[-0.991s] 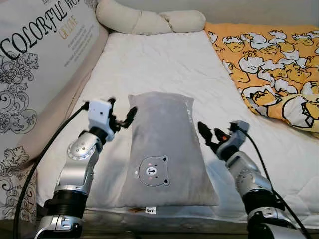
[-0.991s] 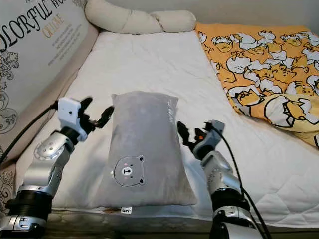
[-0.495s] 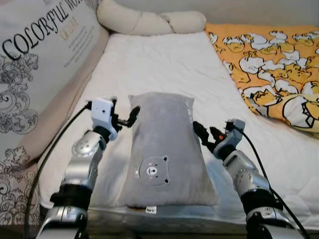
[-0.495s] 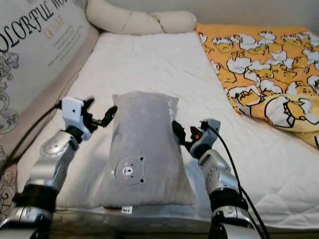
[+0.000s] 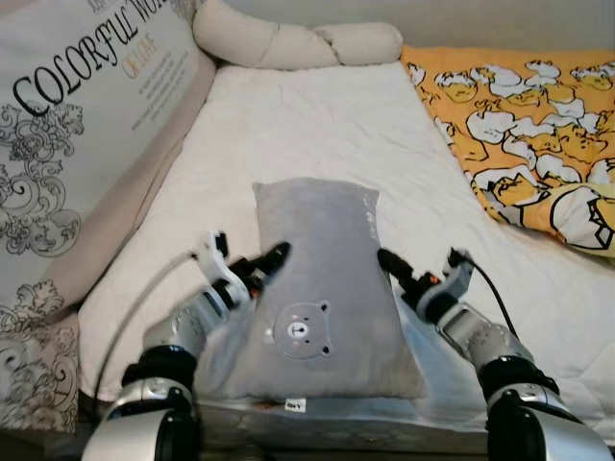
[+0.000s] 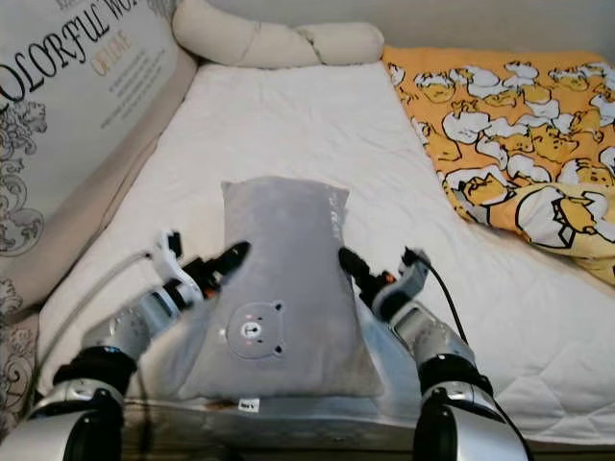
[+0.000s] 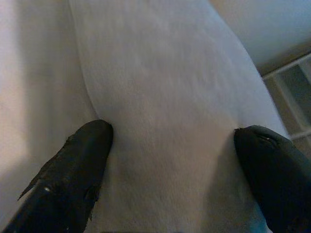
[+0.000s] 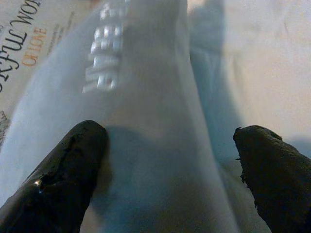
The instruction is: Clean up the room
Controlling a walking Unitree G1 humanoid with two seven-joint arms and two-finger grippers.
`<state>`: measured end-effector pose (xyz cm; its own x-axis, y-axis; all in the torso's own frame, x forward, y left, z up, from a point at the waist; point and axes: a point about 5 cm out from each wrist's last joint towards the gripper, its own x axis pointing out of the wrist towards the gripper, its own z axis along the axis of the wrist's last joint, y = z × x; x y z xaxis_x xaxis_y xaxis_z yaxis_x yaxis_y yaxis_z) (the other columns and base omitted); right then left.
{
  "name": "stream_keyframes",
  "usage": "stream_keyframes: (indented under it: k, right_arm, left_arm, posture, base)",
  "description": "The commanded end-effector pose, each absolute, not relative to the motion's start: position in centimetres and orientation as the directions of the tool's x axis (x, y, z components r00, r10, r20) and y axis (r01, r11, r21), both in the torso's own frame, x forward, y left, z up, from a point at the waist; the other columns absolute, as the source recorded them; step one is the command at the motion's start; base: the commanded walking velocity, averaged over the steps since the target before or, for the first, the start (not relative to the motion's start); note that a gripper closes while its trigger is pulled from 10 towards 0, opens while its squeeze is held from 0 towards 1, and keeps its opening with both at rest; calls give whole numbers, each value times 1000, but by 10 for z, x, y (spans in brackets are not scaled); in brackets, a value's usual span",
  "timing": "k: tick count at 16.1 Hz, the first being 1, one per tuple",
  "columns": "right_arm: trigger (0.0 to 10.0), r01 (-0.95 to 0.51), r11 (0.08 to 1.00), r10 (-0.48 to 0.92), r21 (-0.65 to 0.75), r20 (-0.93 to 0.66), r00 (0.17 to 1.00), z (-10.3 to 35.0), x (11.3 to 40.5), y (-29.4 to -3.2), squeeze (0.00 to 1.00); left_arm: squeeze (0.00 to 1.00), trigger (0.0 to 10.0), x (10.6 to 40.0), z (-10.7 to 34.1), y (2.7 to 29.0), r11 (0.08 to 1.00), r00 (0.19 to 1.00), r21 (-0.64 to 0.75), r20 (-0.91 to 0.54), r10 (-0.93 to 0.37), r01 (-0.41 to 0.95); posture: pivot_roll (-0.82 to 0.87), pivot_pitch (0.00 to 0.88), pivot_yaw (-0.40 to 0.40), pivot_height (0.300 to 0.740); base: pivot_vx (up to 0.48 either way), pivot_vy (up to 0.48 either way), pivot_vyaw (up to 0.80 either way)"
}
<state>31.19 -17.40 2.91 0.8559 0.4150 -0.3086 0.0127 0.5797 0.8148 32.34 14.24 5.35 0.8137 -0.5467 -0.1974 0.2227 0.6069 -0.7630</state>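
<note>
Both wide-open pincers, left (image 5: 259, 267) and right (image 5: 402, 274), now lower, straddling grey pillow (image 5: 322, 298) edges.

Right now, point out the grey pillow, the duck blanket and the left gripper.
grey pillow (image 5: 317, 279), left eye view, upper middle.
duck blanket (image 5: 519, 115), left eye view, patterned top.
left gripper (image 5: 269, 260), left eye view, between fingertips.

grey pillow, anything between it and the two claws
Nothing visible. The left claw and right claw are already at the two long edges of the grey pillow on the white mattress, both open with the pillow's fabric between their fingers.
</note>
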Motion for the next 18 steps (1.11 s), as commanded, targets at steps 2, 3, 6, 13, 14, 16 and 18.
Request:
stream_keyframes:
  k: [2, 3, 6, 13, 14, 16, 18]
  right_arm:
    - [10000, 3, 573, 486, 820, -342, 804, 22, 305, -167, 0]
    - [10000, -3, 565, 520, 825, -354, 778, 18, 301, -161, 0]
    - [10000, -28, 535, 575, 844, -339, 745, 16, 298, -145, 0]
    - [0, -123, 503, 644, 855, -277, 713, 23, 303, -124, 0]
    - [0, -126, 512, 643, 850, -281, 713, 23, 303, -124, 0]
    - [0, -134, 514, 645, 847, -279, 711, 23, 303, -123, 0]
    - [0, -154, 525, 649, 837, -276, 709, 23, 304, -121, 0]
  left_arm:
    - [0, 10000, 319, 52, 132, 515, 774, -826, -165, -611, 230]
    - [0, 10000, 315, 46, 126, 512, 748, -830, -193, -635, 220]
    - [0, 10000, 308, 33, 118, 524, 723, -832, -248, -645, 182]
    - [0, 0, 308, 35, 114, 539, 683, -803, -244, -688, 256]
    - [0, 0, 307, 34, 114, 541, 677, -801, -250, -692, 258]
    - [0, 0, 306, 32, 113, 553, 665, -789, -264, -699, 267]
    - [0, 0, 306, 33, 112, 560, 663, -778, -263, -701, 284]
  posture:
    - [25, 0, 34, 740]
    - [25, 0, 28, 740]
    - [27, 0, 17, 740]
    - [43, 0, 14, 740]
    - [43, 0, 14, 740]
    - [44, 0, 15, 740]
    - [43, 0, 19, 740]
  base:
    - [0, 0, 0]
    - [0, 0, 0]
    - [0, 0, 0]
    - [0, 0, 0]
    - [0, 0, 0]
    - [0, 0, 0]
    - [0, 0, 0]
